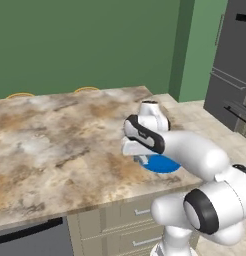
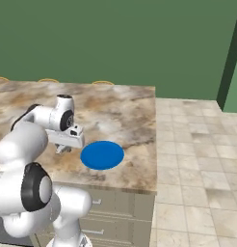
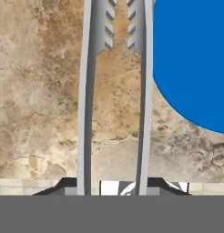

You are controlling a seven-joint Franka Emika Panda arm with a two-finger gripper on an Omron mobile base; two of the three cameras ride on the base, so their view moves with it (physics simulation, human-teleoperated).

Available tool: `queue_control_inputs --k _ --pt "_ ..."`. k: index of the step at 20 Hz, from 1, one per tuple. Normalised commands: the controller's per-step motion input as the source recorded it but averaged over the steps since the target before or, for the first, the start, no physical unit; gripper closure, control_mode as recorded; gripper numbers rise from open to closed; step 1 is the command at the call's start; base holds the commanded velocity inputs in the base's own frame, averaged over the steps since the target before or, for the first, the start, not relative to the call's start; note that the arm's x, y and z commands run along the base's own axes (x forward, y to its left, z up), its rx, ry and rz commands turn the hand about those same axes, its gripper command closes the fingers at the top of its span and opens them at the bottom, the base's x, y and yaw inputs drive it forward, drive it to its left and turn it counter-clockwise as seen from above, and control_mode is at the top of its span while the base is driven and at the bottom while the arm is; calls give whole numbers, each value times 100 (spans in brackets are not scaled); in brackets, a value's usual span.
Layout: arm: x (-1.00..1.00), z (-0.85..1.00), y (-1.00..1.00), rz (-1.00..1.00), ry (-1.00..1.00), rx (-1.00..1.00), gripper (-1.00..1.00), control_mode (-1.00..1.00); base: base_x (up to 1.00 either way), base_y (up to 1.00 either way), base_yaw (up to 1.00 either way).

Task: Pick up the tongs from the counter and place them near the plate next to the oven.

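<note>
The gripper (image 3: 111, 184) is closed around the tongs (image 3: 114, 91), its fingers pressing on the outsides of the two arms. The tongs hang over the marbled surface (image 3: 36, 91), just beside the blue plate (image 3: 196, 59).

Plate (image 2: 102, 155) on bench (image 2: 120, 111) near front edge. Tongs (image 3: 89, 91) just beside plate, held in hand (image 2: 65, 146) above bench.

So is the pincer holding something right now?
Pincer: closed on the tongs, just beside the blue plate, above the counter.
</note>
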Motion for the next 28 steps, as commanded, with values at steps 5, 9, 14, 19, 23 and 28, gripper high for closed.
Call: queue_control_inputs --k 5,9,14,19,23,28 --pt "45 -46 10 -1 0 0 100 -100 0 0 0" --pt "24 -42 0 -4 0 0 100 -100 0 0 0" --pt "5 -30 0 -4 0 0 100 -100 0 0 0" --pt "1 -31 7 -5 0 0 100 -100 0 0 0" --pt "11 -26 7 -8 0 -1 100 -100 0 0 0" --pt "16 -24 4 -9 0 -2 -100 -100 0 0 0"
